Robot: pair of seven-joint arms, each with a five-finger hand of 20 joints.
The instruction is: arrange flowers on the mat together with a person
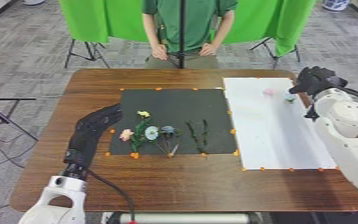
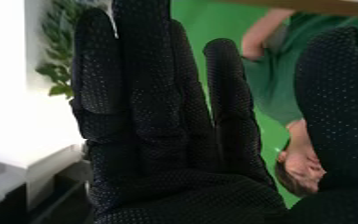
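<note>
Right hand (image 1: 319, 81) of mine's in the upper right of the frame, wide open tbh, fingers straight, thumb spread well apart, empty. It's by the white sheet's (image 1: 278, 135) far right corner, w/ a small green sprig (image 1: 289, 100) near it & a pale pink flower (image 1: 269, 92) a bit left of that. Left hand (image 1: 101, 120) is left of center, fingers straight, by the dark mat's (image 1: 180, 102) left edge. Rest of the flowers are on that mat, lower half: yellow one (image 1: 143, 114) highest, then pink (image 1: 127, 134), pale (image 1: 151, 132) & bluish (image 1: 167, 129), plus green stems (image 1: 203, 135) to their right. Brown table (image 1: 171, 185) under it all, fwiw.
</note>
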